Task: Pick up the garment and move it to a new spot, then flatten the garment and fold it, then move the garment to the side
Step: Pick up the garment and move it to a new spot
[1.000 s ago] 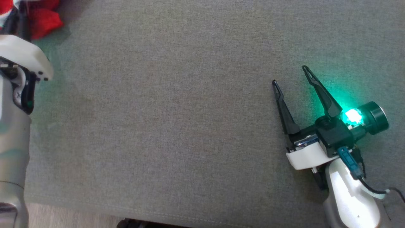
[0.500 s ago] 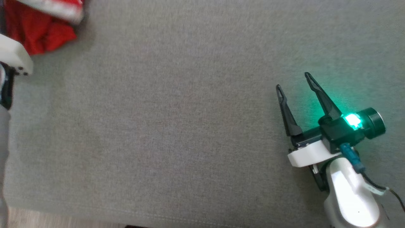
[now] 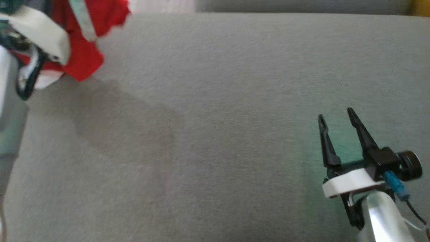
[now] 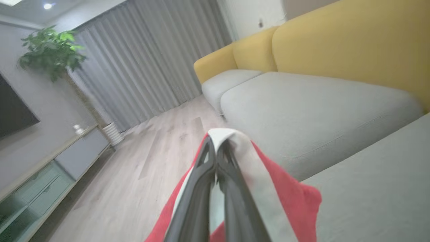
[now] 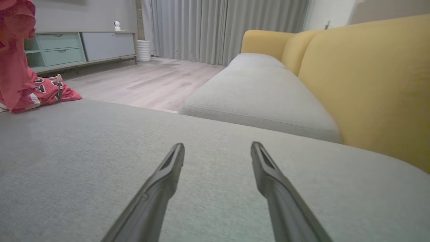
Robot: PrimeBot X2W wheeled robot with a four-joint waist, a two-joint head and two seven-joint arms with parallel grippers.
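Note:
The garment [image 3: 85,50] is red with white trim and hangs bunched at the top left of the head view, its lower end trailing on the grey cushion [image 3: 215,134]. In the left wrist view my left gripper [image 4: 216,144] is shut on a white-trimmed fold of the garment [image 4: 289,205], which drapes down on both sides of the fingers. In the right wrist view the garment [image 5: 20,80] rises at the far left, black lettering showing near its base. My right gripper [image 3: 336,114] stands open at the lower right, low over the cushion, nothing between its fingers [image 5: 168,168].
The work surface is a broad grey seat cushion. Beyond it lie a second grey seat [image 5: 262,97] and a yellow sofa back [image 5: 369,84]. Wood floor [image 4: 141,161], grey curtains and a low cabinet [image 5: 74,47] are farther off.
The head camera has shifted, so the far cushion edge now shows. My left arm has lifted the garment, which hangs higher and further in view. My right gripper stays open.

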